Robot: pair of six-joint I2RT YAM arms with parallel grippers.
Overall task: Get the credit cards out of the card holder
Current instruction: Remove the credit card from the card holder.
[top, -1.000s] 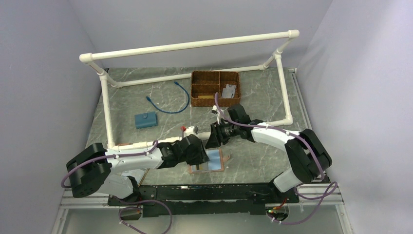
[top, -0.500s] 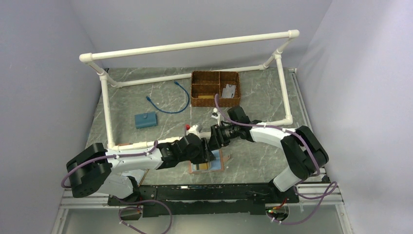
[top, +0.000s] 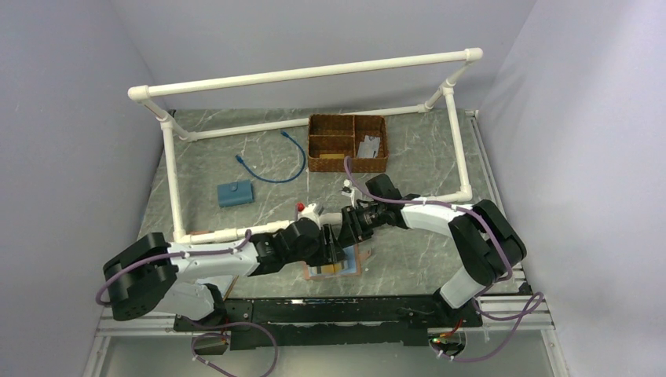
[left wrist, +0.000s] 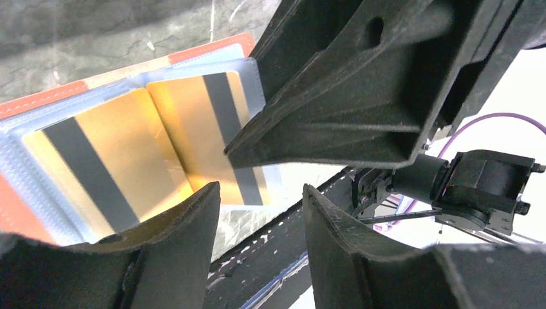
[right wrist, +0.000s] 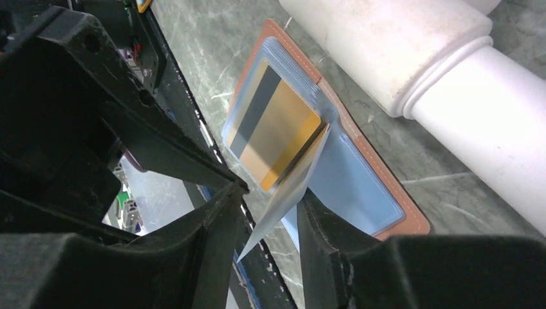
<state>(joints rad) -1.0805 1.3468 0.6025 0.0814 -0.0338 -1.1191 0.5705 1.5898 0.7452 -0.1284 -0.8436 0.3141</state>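
The left gripper (left wrist: pixel 261 193) hovers with its fingers parted and nothing between them, just above the open card holder (left wrist: pixel 212 46). The right gripper (right wrist: pixel 270 193) is partly open too. A clear sleeve leaf (right wrist: pixel 293 172) stands up between its fingers, which sit wider than the leaf. The reddish-brown holder lies mid-way along the table's (top: pixel 408 259) near edge. Gold credit cards (left wrist: pixel 116 145) with black stripes sit in its sleeves.

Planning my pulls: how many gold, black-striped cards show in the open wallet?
2, side by side in clear sleeves of the open reddish-brown leather card holder: one gold black-striped card, another beside it. More may be hidden underneath.
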